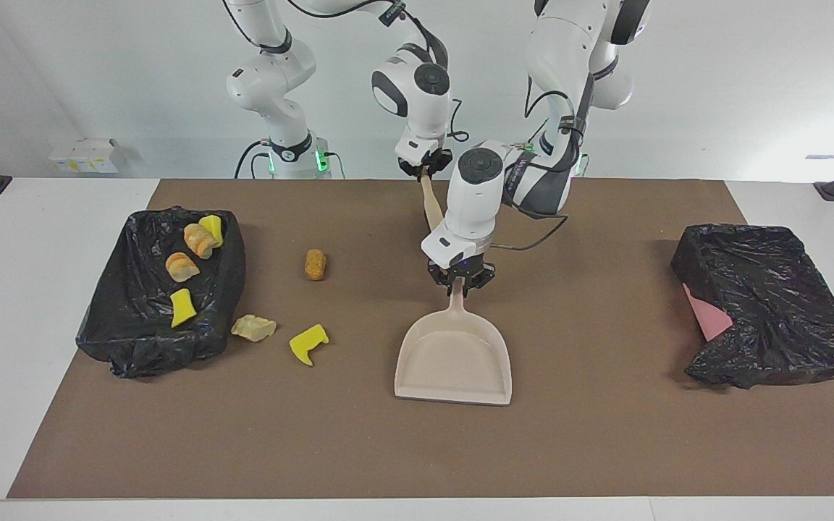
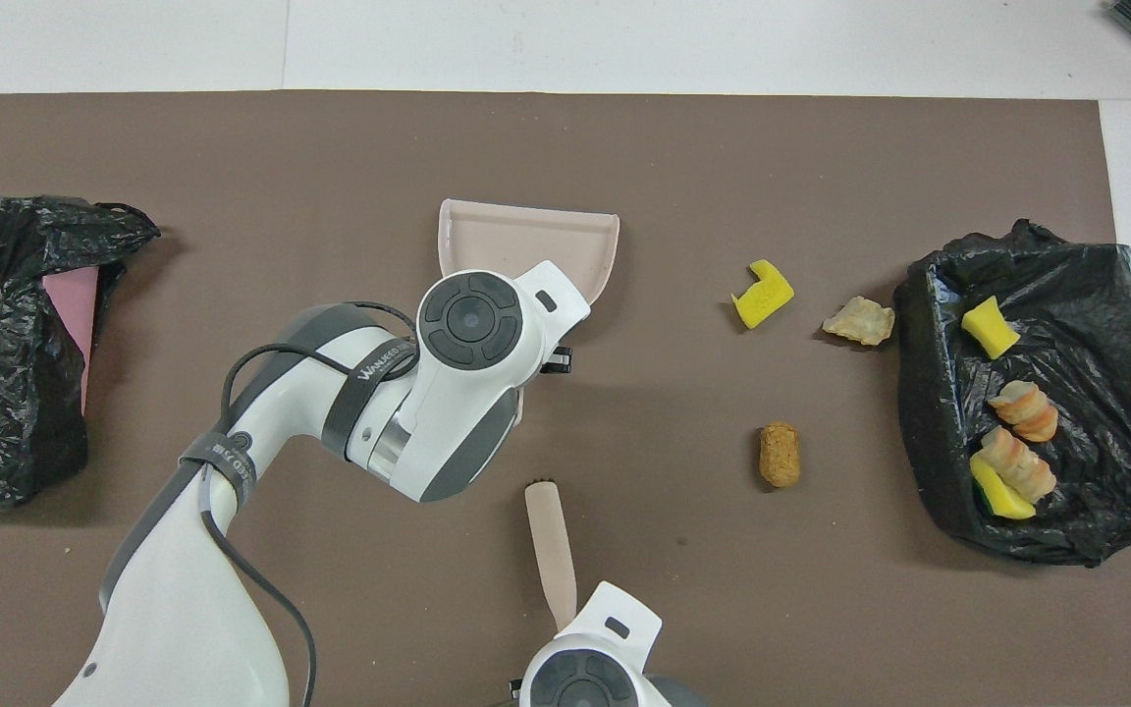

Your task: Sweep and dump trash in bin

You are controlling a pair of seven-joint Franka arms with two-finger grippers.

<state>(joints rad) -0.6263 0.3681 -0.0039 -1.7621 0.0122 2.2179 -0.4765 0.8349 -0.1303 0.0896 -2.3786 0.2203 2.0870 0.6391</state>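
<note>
Left pincer [image 1: 461, 283], clamped on the handle of the dustpan [image 1: 453, 362], whose handle end tilts up while the mouth rests on the brown mat [image 1: 605, 449]; the left arm reaches in low from its base, wrist bent steeply downward over the handle. Right pincer [image 1: 424, 168], closed on the top of the brush [image 1: 432, 206], holds it nearly flat over the mat's robot-side edge, the forearm pointing almost straight down. Trash: three loose scraps lie on the mat toward the right arm's end of the desk, namely a brown lump [image 1: 315, 264], a pale chunk [image 1: 253, 328] and a yellow foam piece [image 1: 308, 344]; four more scraps [image 1: 189, 268] rest on the black bag [image 1: 135, 340] beside them. A second black bag [image 1: 772, 304] lies at the left arm's end. The scraps look light, soft and springy, likely to roll or bounce under bristles; judged best herded by slow strokes into the pan's mouth rather than pinched.
</note>
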